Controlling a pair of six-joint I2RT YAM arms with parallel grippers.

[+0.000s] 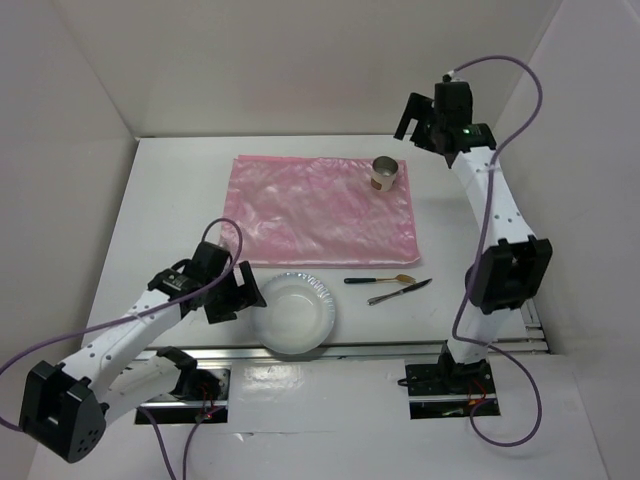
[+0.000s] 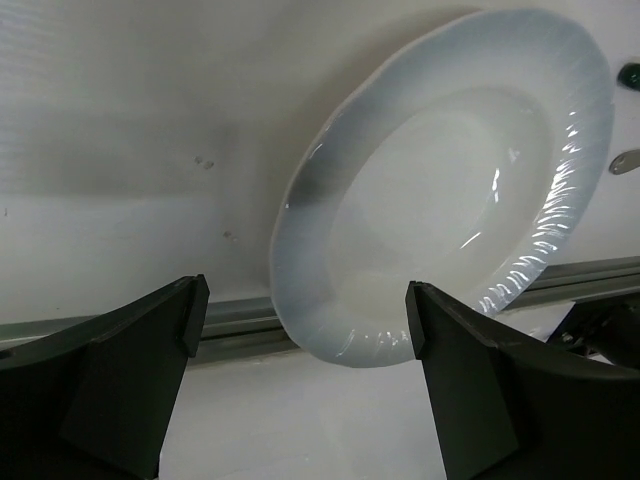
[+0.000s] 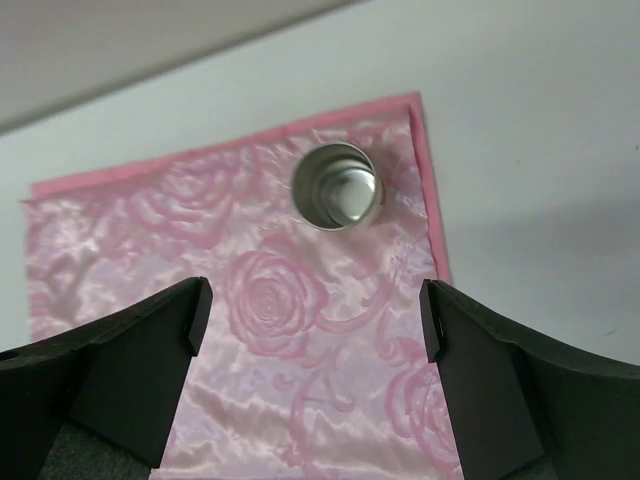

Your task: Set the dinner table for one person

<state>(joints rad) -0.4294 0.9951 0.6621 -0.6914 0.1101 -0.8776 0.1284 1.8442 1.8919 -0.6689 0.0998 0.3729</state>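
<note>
The white dinner table (image 1: 180,190) holds a shiny pink rose-patterned mat (image 1: 320,210), also in the right wrist view (image 3: 250,300). A metal cup (image 1: 383,173) stands upright on the mat's far right corner (image 3: 337,186). A white fluted plate (image 1: 293,312) lies at the near edge, off the mat (image 2: 440,190). A spoon (image 1: 380,280) and a knife (image 1: 398,292) lie right of the plate. My left gripper (image 1: 238,293) is open and empty just left of the plate (image 2: 300,320). My right gripper (image 1: 415,118) is open and empty, raised above the table behind the cup (image 3: 312,310).
White walls enclose the table at the left, back and right. A metal rail (image 1: 380,350) runs along the near edge under the plate's front rim. Purple cables (image 1: 520,90) loop from both arms.
</note>
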